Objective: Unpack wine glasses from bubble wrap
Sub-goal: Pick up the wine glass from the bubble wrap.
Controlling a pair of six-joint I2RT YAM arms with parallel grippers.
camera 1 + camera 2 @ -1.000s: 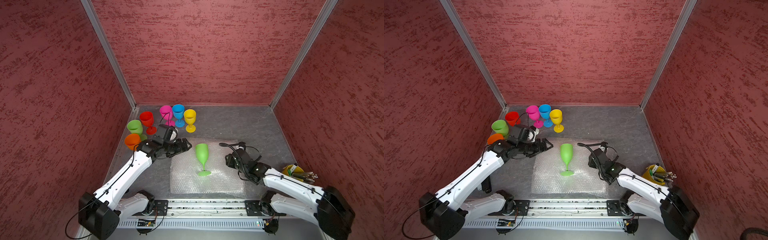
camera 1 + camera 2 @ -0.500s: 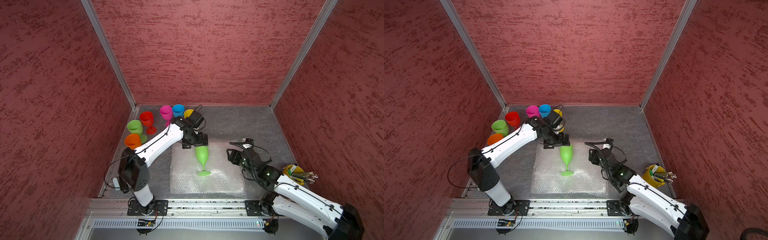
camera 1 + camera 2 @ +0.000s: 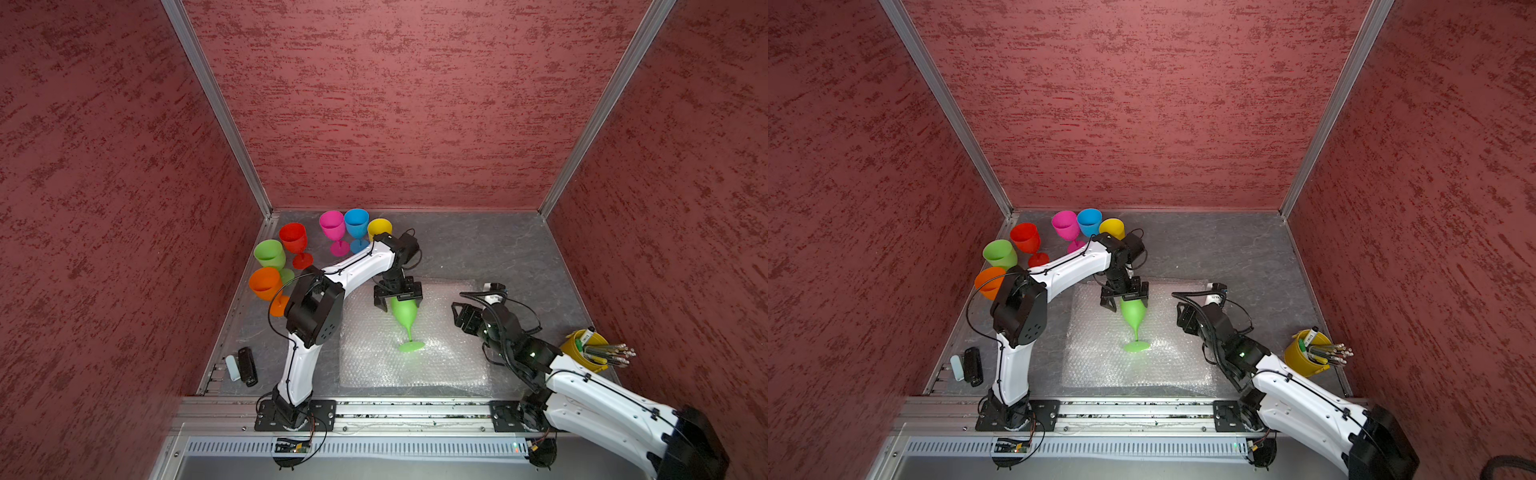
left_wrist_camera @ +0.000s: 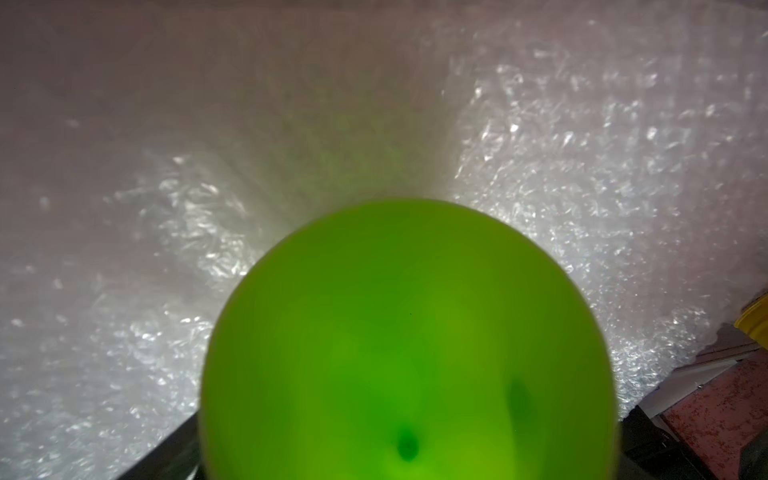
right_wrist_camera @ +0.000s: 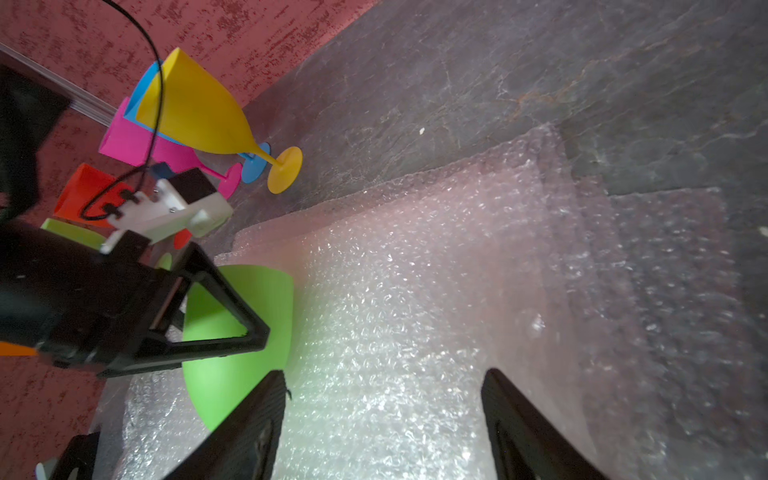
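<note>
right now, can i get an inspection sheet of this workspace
surface: grey stone-look tabletop.
job's things: one light green goblet lying unwrapped on a bubble wrap sheet; orange, second green, red, pink, blue and yellow goblets grouped at the back.
clutter: yellow cup of utensils; black device and pale item by the rail.
grippers: left gripper open, fingers either side of the light green goblet's bowl; right gripper open, empty.
cables: black cable looping off the left arm; another at the right wrist.
surroundings: red textured walls, aluminium rail.
</note>
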